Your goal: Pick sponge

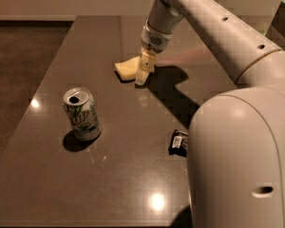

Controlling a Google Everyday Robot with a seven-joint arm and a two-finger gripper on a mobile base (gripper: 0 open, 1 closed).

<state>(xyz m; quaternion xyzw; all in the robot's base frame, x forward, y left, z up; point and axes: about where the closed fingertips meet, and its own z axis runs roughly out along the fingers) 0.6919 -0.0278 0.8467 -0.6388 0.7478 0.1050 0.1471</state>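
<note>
The sponge [126,68] is a small pale yellow flat block lying on the dark table [114,165] at mid-back. My gripper [142,76] hangs from the white arm, pointing down, right at the sponge's right end, with its tips at the table surface. The gripper covers the right part of the sponge. I cannot tell whether it touches the sponge.
A green and white soda can [82,114] stands upright at the left front. A black candy bar wrapper [179,142] lies at the right, partly hidden by my white arm [237,141], which fills the right foreground. The table's left edge borders dark floor.
</note>
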